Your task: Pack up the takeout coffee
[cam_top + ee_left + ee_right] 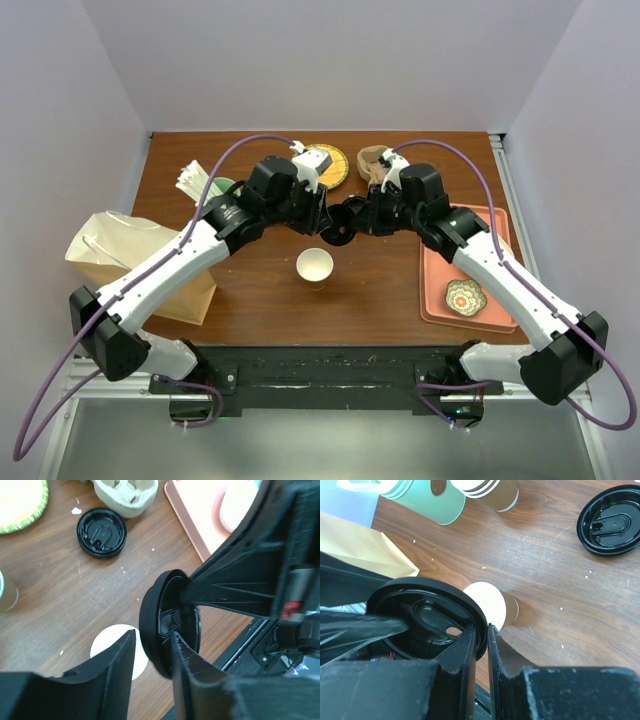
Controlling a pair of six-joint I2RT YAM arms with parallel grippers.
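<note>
With the left claw closing on and the right claw pinching the rim of one black lid above the open, unlidded coffee cup on the surface — a handover — opposing pulls could drop or tilt the lid and tip the cup.

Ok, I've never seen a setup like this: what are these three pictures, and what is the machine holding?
These are two robot arms bolted at the near edge of a wooden table. One picture looks down from above and behind them; the other two come from a camera on each wrist. The right gripper pinches the rim of a black lid, held in the air near an open paper cup. The left gripper has its fingers either side of the same lid; whether it grips is unclear. Also on the table: a paper bag, a pink tray, a green cup of sticks and a loose lid.
</note>
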